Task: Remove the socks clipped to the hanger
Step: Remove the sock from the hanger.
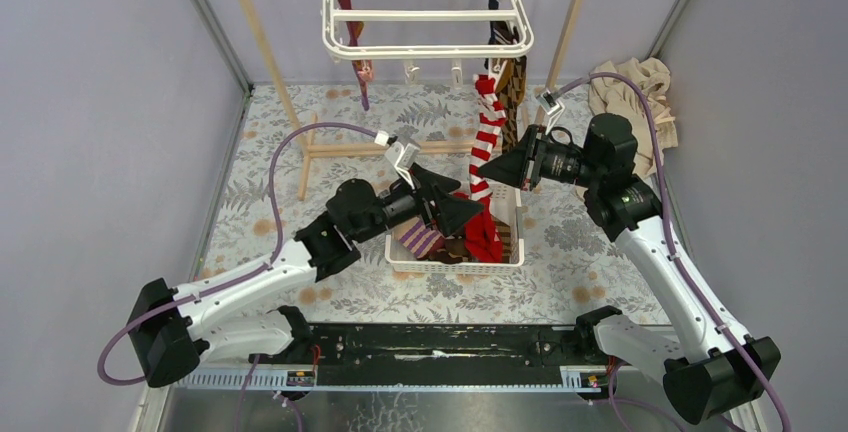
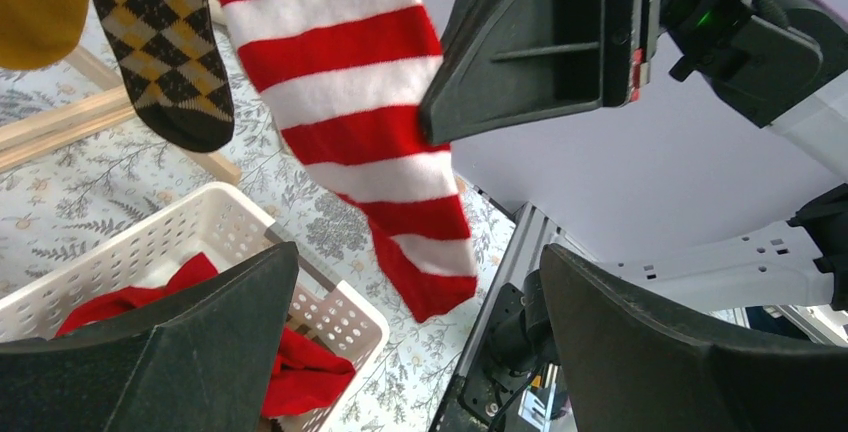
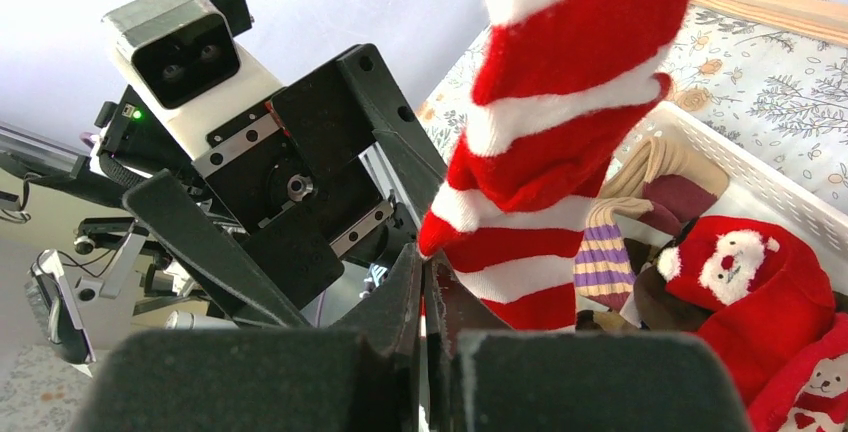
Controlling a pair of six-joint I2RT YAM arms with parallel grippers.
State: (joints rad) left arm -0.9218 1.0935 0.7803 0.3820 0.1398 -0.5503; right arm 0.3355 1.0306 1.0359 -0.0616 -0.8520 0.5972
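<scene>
right gripper jaws clamped together on the edge of the red-white striped sock, which hangs clipped to the hanger, likely to tug it free; left gripper jaws wide apart just below, over the basket, probably to catch it

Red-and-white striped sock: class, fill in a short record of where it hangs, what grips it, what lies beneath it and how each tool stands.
Item: red-and-white striped sock
Hangs from: near right side of the hanger
Right tool: shut on the sock's edge, partway down
Left tool: open, holding nothing, low beside the sock
Beneath: white basket, with a purple-striped sock inside
Neighbour: brown argyle sock, hanging beside it
</scene>
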